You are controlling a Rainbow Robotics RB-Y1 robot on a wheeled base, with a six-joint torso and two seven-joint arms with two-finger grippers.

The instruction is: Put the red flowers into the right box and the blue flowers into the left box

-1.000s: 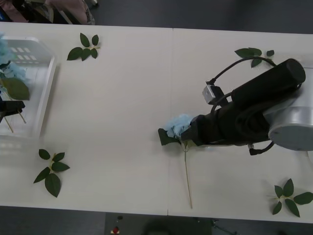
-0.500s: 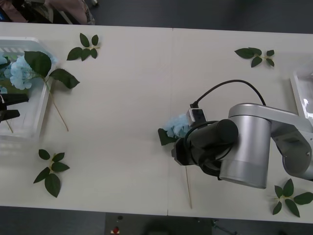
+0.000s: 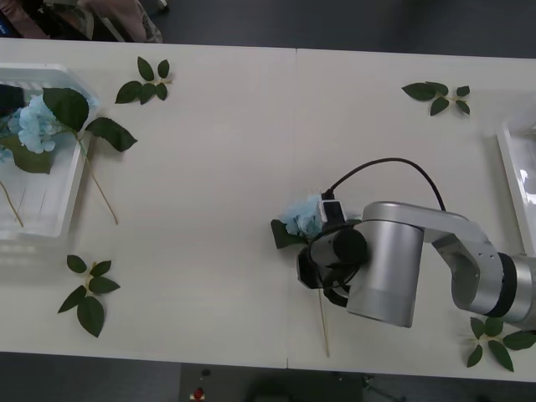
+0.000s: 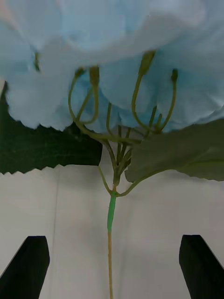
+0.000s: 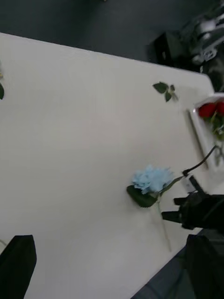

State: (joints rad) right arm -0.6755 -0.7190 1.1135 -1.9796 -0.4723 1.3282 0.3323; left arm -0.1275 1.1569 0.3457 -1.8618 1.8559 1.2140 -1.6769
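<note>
White tabletop (image 3: 218, 167) seen from above. The right end effector (image 3: 316, 270), black-fingered and carried on a silver arm, points straight down over the thin stem of a pale-blue artificial hydrangea (image 3: 305, 215) lying near the middle of the tabletop, slightly toward the robot's right. In the right wrist view its two fingers are spread wide, released, one on each side of the stem (image 4: 111, 219), touching nothing; the fluffy blue head (image 4: 107, 56) and a broad green leaf (image 4: 186, 152) lie just ahead of them.

The left end effector (image 5: 112, 266) hangs above the tabletop with its black fingers apart and empty; its camera looks across at the same hydrangea (image 5: 151, 180) and at the right arm beside it.

At the left edge stands the translucent white slotted plastic bin (image 3: 59, 197). A second blue hydrangea (image 3: 35, 124) rests with its head over the bin's rim while its long stem (image 3: 99, 188) trails out onto the tabletop. Another blue bloom shows inside the bin, partly hidden.

At the right edge lies the smooth-rimmed translucent white bin (image 3: 512, 180); the left wrist view shows deep-red rose blooms (image 5: 208, 110) inside it.

Loose green leaf sprigs lie at four corners of the work area: far left (image 3: 144, 81), near left (image 3: 88, 293), far right (image 3: 435, 94), near right (image 3: 496, 337).
</note>
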